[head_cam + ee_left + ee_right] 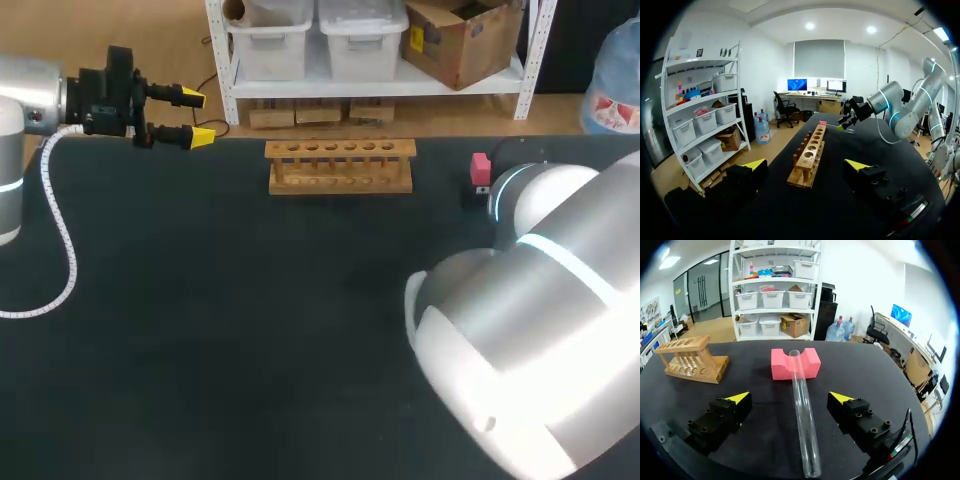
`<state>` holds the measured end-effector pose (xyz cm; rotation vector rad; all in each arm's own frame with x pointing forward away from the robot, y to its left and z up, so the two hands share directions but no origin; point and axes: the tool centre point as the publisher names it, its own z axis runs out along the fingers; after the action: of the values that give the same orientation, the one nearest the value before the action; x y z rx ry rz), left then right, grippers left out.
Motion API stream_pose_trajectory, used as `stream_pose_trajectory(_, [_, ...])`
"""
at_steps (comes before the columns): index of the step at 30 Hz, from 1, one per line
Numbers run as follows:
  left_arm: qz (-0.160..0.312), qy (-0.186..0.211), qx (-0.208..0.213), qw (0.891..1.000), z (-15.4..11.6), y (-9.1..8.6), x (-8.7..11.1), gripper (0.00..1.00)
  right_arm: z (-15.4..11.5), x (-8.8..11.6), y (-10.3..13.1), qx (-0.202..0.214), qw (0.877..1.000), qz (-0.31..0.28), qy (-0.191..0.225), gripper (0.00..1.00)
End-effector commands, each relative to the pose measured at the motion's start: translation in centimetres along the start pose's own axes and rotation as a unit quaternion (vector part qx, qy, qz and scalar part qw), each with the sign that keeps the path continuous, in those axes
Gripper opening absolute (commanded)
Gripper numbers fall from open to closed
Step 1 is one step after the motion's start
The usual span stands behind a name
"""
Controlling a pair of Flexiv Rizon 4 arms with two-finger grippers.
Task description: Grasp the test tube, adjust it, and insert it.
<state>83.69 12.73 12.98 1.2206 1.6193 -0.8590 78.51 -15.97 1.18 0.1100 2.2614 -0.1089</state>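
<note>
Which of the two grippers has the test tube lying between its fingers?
The right gripper: the test tube lies between its open fingers, one end on the pink block. The left gripper faces the wooden test tube rack.

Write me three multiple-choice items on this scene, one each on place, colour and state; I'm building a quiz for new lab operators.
1. What props up one end of the test tube?
A. The notched block
B. The wooden rack
C. A water bottle

2. What colour is the block?
A. Blue
B. Pink
C. Green

3. How is the right gripper?
A. Shut on the test tube
B. Shut on the block
C. Open

Answers:
1 A: the tube's end sits in the block's notch, and the rack holds nothing.
2 B: it is plainly pink.
3 C: both fingers stand clear of the tube lying between them.
</note>
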Motion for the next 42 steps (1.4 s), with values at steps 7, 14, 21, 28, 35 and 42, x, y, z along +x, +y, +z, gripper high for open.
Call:
stream_pose_trajectory(7, [0.001,-0.001,-0.002,1.0,0.0,-0.2,0.1,1.0,0.2,0.3,-1.1,-0.076,0.997,0.009,0.015,1.0])
stream_pose_trajectory(14, [0.001,-0.001,-0.002,1.0,0.0,-0.2,0.1,1.0,0.3,0.7,-0.6,-0.108,0.994,-0.009,0.021,1.0])
stream_pose_trajectory(21, [0.001,-0.001,-0.002,1.0,0.0,-0.2,0.1,1.0,0.6,1.1,-0.5,-0.144,0.989,-0.027,0.034,1.0])
stream_pose_trajectory(28, [0.001,-0.001,-0.002,1.0,0.0,-0.2,0.1,1.0,0.9,1.0,-0.7,-0.161,0.986,-0.037,0.035,1.0])
stream_pose_trajectory(35, [0.001,-0.001,-0.002,1.0,0.0,-0.2,0.1,1.0,1.2,0.8,-0.7,-0.181,0.982,-0.044,0.039,1.0])
stream_pose_trajectory(42, [0.001,-0.001,-0.002,1.0,0.0,-0.2,0.1,1.0,1.3,1.3,-0.5,-0.194,0.979,-0.048,0.046,0.87])
